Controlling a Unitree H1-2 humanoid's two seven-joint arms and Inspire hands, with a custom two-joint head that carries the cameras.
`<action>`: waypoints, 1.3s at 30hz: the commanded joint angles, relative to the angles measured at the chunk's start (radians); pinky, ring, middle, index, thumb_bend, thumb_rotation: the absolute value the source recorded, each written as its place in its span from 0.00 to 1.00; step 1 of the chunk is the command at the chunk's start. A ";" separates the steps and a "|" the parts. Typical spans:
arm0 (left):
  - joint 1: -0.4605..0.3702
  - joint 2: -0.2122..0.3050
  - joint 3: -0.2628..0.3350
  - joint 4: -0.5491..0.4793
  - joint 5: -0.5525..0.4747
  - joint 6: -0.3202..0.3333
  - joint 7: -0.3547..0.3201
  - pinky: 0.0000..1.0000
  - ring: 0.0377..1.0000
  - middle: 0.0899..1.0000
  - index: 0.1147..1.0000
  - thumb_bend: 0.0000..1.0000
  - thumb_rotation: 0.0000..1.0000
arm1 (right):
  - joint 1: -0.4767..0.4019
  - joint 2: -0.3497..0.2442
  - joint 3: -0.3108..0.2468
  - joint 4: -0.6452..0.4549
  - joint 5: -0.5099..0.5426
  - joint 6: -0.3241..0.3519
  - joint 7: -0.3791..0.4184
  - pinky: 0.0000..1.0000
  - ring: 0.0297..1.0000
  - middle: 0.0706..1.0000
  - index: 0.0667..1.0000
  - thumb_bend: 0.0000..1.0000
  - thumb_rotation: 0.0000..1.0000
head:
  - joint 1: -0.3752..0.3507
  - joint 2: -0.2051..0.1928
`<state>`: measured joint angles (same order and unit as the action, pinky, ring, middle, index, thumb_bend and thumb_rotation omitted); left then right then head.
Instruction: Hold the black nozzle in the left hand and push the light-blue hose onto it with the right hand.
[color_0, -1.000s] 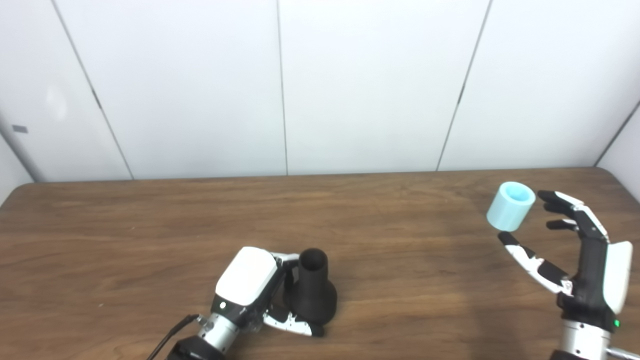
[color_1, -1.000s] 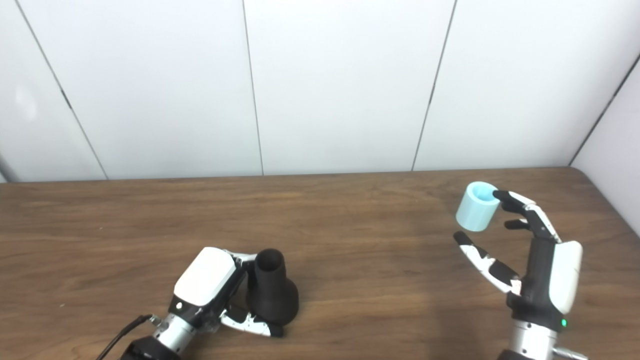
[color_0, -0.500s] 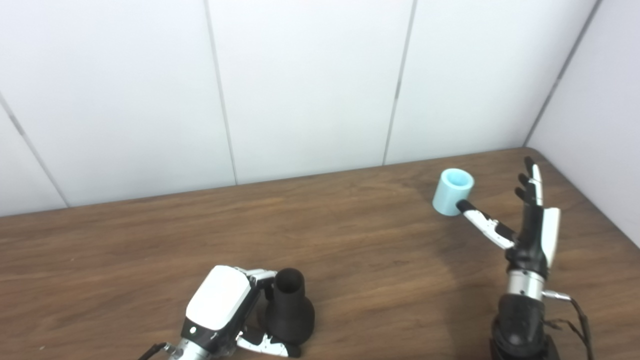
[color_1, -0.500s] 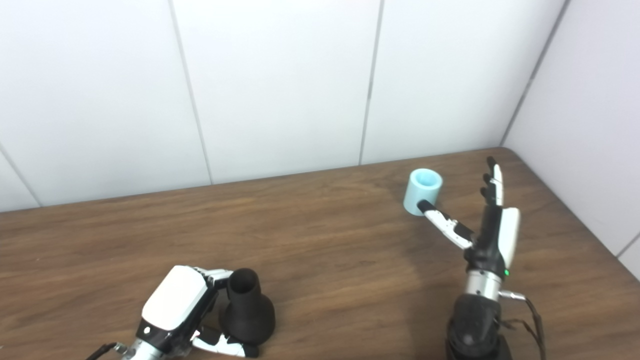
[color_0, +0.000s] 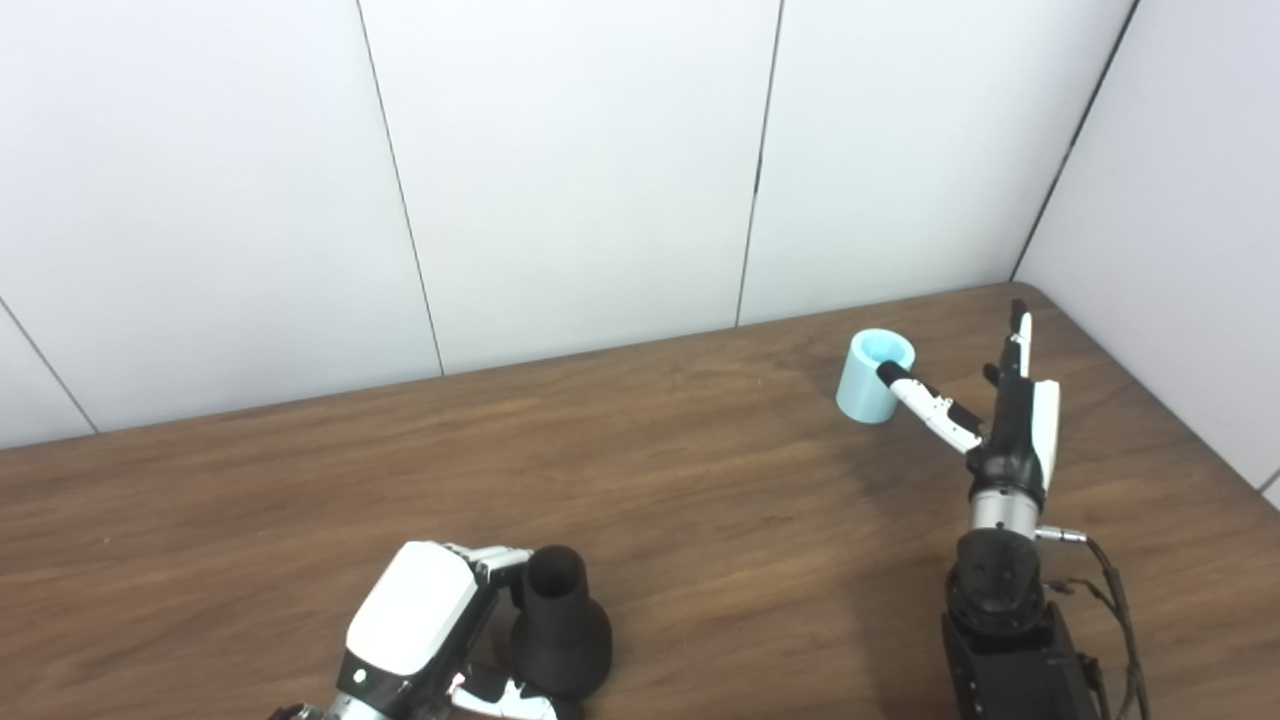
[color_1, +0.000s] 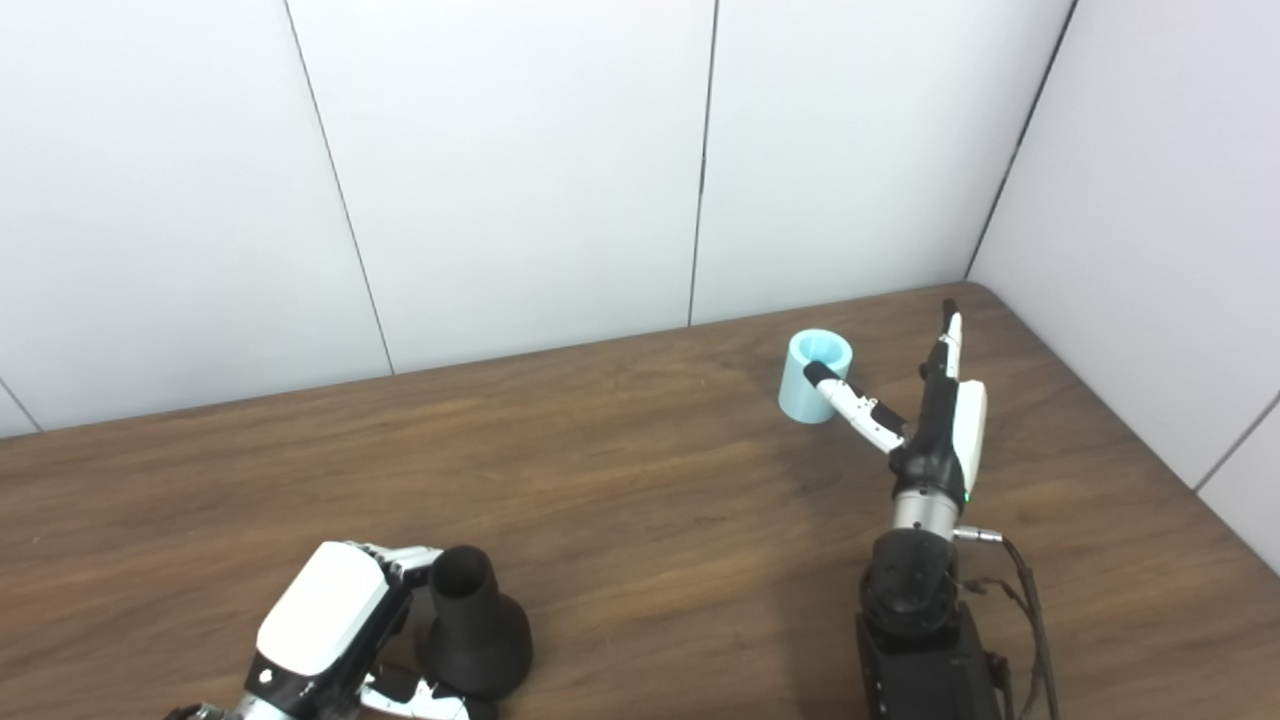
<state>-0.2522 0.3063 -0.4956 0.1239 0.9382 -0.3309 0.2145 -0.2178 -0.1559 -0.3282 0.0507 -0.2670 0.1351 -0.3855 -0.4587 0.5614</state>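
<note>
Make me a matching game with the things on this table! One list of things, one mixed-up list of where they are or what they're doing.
Things:
1. black nozzle
2. blue hose piece
3. left hand
4. right hand

States:
A. open, fingers pointing up, thumb in front of the blue piece
B. standing at the far right of the table
C. wrapped around the black thing
D. standing upright near the front edge, opening on top

Pairs: 1-D, 2-B, 3-C, 4-A

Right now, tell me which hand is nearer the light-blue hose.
Right. The right hand is beside the light-blue hose, thumb at its rim. The left hand is far across the table, wrapped around the black nozzle.
</note>
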 joint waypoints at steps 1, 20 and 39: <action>0.057 0.017 -0.001 0.032 -0.008 -0.018 0.008 0.12 0.13 0.42 0.41 0.53 0.00 | -0.040 -0.029 0.007 -0.033 -0.001 0.008 0.010 0.89 0.98 1.00 1.00 0.94 0.43 | 0.003 -0.002; 0.072 0.015 0.001 0.021 0.007 -0.029 0.002 0.13 0.13 0.42 0.41 0.53 0.00 | -0.073 -0.076 0.091 0.060 0.008 0.086 0.056 0.78 0.89 0.95 0.97 1.00 0.37 | 0.018 -0.004; 0.078 0.028 0.009 0.003 -0.008 -0.042 -0.032 0.14 0.15 0.42 0.41 0.53 0.00 | -0.110 -0.083 0.100 0.188 0.041 -0.017 0.044 0.75 0.84 0.86 0.89 0.96 0.26 | 0.022 -0.001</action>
<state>-0.2298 0.3174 -0.4778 0.1021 0.9449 -0.3535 0.1786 -0.2889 -0.2252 -0.2314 0.2381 -0.2305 0.1569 -0.3381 -0.4357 0.5599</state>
